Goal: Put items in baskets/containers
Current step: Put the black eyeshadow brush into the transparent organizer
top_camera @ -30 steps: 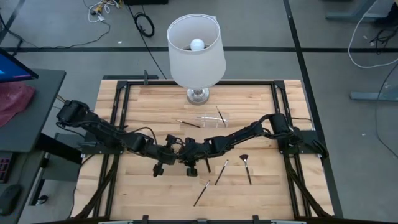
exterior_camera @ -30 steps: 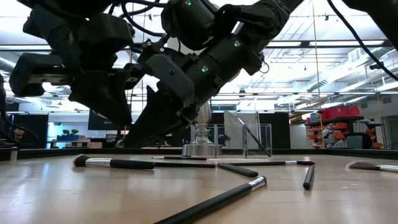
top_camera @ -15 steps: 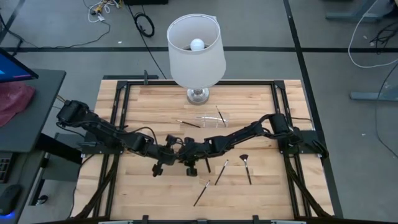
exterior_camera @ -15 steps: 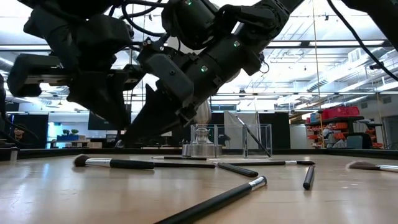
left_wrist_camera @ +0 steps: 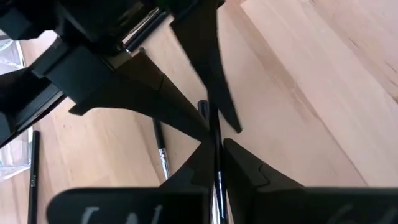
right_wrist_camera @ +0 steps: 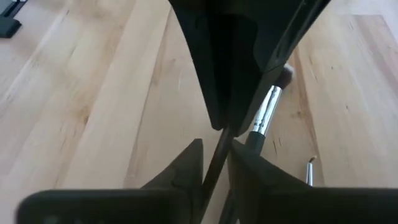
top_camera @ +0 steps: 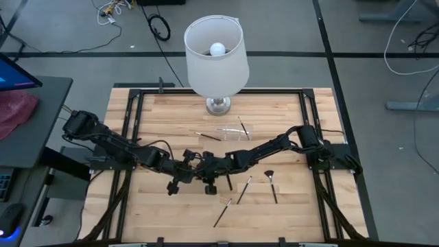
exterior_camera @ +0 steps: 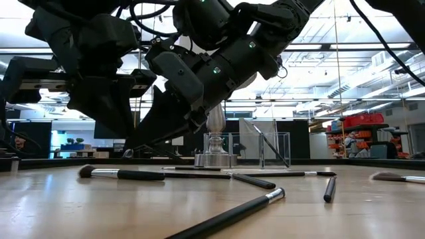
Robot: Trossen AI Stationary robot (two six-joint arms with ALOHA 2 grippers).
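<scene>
Wood table (top_camera: 171,116), white lamp (top_camera: 217,55) — cabled floor (top_camera: 89,34)

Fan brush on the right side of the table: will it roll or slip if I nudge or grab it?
The fan brush has a thin round handle, so it may slip from the fingers. Its flat bristle fan probably checks rolling. It looks light and lies clear of other brushes.

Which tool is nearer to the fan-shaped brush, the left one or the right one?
The right tool. Both meet mid-table, well away from the fan-shaped brush; the left tool is slightly farther from it.
</scene>
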